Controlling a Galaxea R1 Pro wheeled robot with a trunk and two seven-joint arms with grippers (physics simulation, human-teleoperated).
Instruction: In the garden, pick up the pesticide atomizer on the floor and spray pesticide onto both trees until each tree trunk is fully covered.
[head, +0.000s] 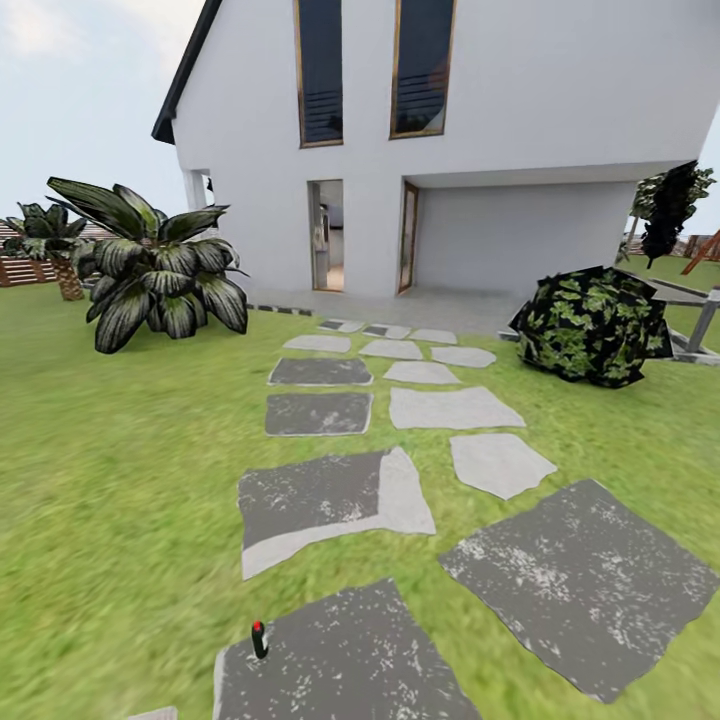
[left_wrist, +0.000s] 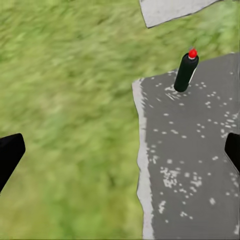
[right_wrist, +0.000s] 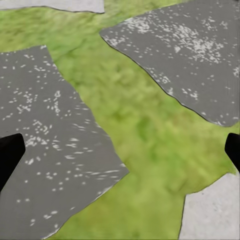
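The pesticide atomizer (head: 259, 639), a small dark green bottle with a red top, stands upright at the left edge of a dark stepping stone (head: 350, 660) close in front of me. In the left wrist view the atomizer (left_wrist: 186, 72) is ahead of my left gripper (left_wrist: 120, 155), well apart from it, and the black fingers (left_wrist: 10, 155) are spread wide with nothing between them. My right gripper (right_wrist: 120, 155) is open over grass and stepping stones (right_wrist: 50, 150), holding nothing. The trees and their trunks are in view.
Grey stepping stones (head: 450, 408) lead over the lawn to a white house (head: 500, 160) with an open doorway. A large dark-leaved plant (head: 155, 265) stands at left, a round leafy bush (head: 595, 325) at right, and a thin black-leaved tree (head: 670, 205) behind it. A brown fence (head: 25, 268) lies far left.
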